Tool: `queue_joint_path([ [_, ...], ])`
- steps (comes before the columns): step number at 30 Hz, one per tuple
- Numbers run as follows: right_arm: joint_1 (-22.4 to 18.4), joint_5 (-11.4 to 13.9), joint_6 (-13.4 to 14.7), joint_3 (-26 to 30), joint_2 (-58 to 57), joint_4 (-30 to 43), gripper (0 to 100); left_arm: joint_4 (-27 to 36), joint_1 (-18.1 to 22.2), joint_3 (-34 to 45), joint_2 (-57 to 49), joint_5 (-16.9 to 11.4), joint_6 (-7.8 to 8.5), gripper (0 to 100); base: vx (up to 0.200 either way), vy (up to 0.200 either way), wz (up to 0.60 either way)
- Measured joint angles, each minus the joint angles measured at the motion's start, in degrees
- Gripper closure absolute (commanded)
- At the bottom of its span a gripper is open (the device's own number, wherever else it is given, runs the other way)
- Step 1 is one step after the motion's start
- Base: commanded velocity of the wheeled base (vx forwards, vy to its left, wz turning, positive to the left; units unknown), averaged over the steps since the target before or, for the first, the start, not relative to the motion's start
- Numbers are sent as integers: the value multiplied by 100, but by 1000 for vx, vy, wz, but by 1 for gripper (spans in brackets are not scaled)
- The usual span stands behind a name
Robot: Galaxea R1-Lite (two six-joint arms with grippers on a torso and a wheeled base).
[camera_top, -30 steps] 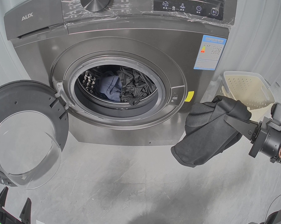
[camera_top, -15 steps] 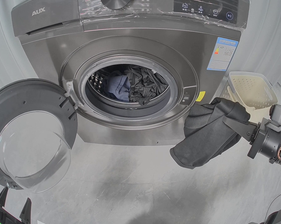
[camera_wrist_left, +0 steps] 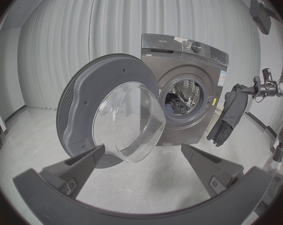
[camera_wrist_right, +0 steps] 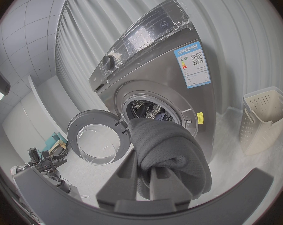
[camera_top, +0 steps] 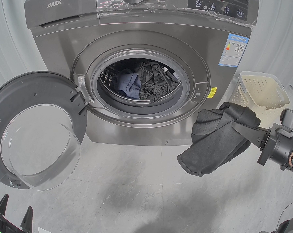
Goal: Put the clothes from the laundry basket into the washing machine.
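- Black garment point(camera_top: 214, 139) hangs pinched in the right gripper point(camera_top: 241, 127), right of the washer point(camera_top: 153, 26) front.
- Beige basket point(camera_top: 263, 91) stands at the washer's right side.
- Door point(camera_top: 36, 91) stands open on the washer's left; clothes point(camera_top: 146, 81) lie inside.
- Left gripper point(camera_top: 16, 209) gapes, before the washer.

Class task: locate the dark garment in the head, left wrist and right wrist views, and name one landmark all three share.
Head view: the dark garment hangs from the right gripper, at right, in front of the laundry basket.
Left wrist view: the garment hangs far off, beside the washing machine.
Right wrist view: close up, clamped in the gripper.
Shared landmark: the open round door.
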Motion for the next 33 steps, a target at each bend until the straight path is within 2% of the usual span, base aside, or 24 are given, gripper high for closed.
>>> queue_joint_path([
  [7, -24, -32, 0, -2, 2, 2, 100, -2, 11, 0, 0, 4, -6, 0, 0, 200, 0],
  [15, 95, -191, 20, -105, 243, -57, 100, -40, 17, 0, 0, 26, 30, 0, 0, 0, 0],
  [18, 325, -417, 57, -268, 494, -405, 100, -51, 20, 0, 0, 30, 60, 0, 0, 0, 0],
  [22, 605, -655, 72, -557, 833, -867, 100, -55, 27, 0, 0, 0, 205, 0, 0, 0, 0],
  [25, 714, -694, 90, -689, 1042, -1009, 100, -51, 27, 0, 0, -22, 247, 0, 0, 0, 0],
  [31, 858, -690, 263, -780, 1271, -1031, 100, -51, 24, 0, 0, -35, 256, 0, 0, -200, 0],
  [33, 902, -694, 301, -806, 1312, -1037, 100, -51, 22, 0, 0, -35, 258, 0, 0, 0, 0],
])
